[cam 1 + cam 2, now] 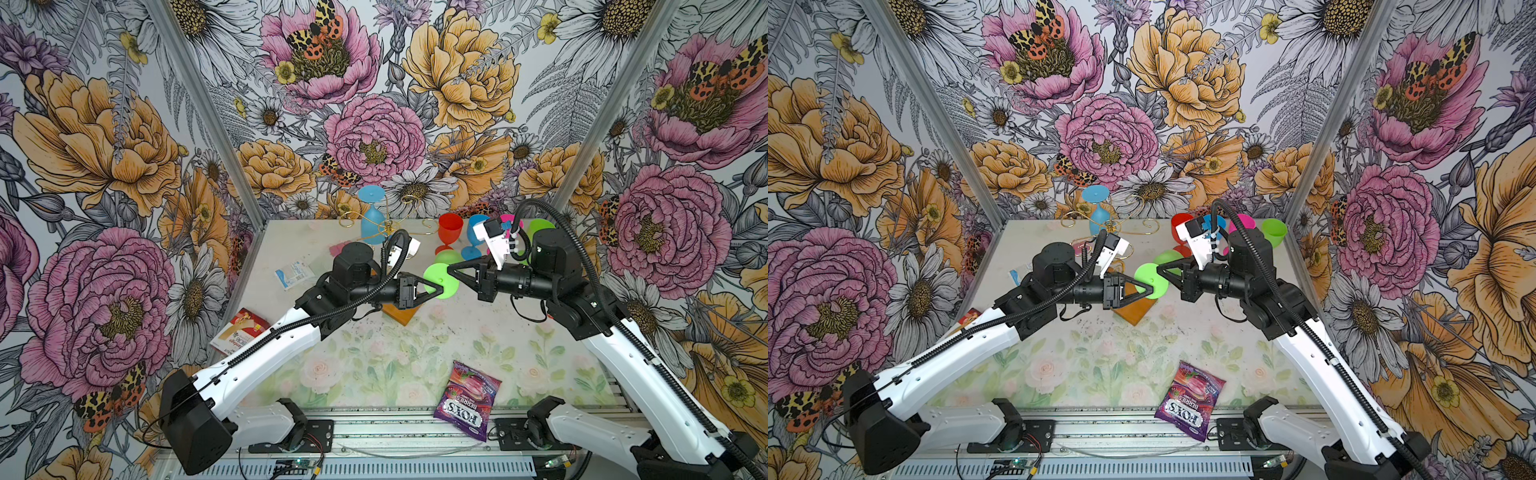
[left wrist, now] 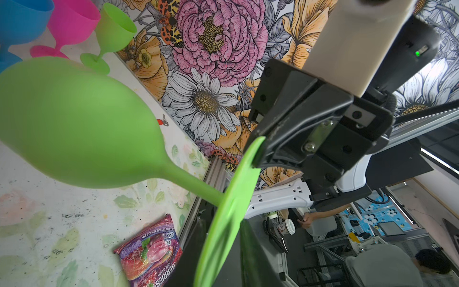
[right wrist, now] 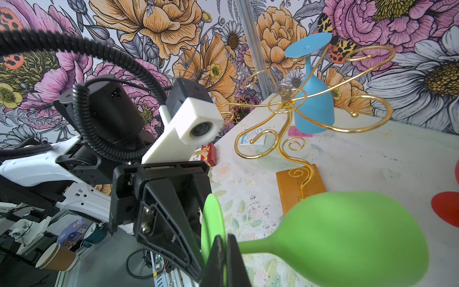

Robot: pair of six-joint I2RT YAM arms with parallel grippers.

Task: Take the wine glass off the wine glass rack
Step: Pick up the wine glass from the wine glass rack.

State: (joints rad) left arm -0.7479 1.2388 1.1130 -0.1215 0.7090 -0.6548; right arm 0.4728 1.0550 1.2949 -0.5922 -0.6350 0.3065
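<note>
- In both top views, the green wine glass (image 1: 433, 274) (image 1: 1144, 274) is held in the air on its side. It is already off the wine glass rack (image 1: 390, 227) and near the rack's wooden base (image 1: 401, 316).
- It is taken by its thin flat foot, probably because narrow jaws fit this part better than the round bowl. The right gripper (image 1: 449, 272) is clamped on the foot's edge, and the left gripper (image 1: 438, 289) meets the foot from the opposite side, which looks like a hand-over.
- In the left wrist view, the right gripper (image 2: 259, 151) is seen pinched on the foot's edge. The left jaws stand narrow on both faces of the foot, but whether they press it cannot be told.
- In the right wrist view, the foot is seen squeezed between the right gripper's fingers (image 3: 236, 266).
- In the same view, a blue glass (image 3: 314, 106) hangs upside down by its foot in a scroll arm. The green bowl (image 3: 347, 236) is kept clear of the gold wire, so nothing should catch.
</note>
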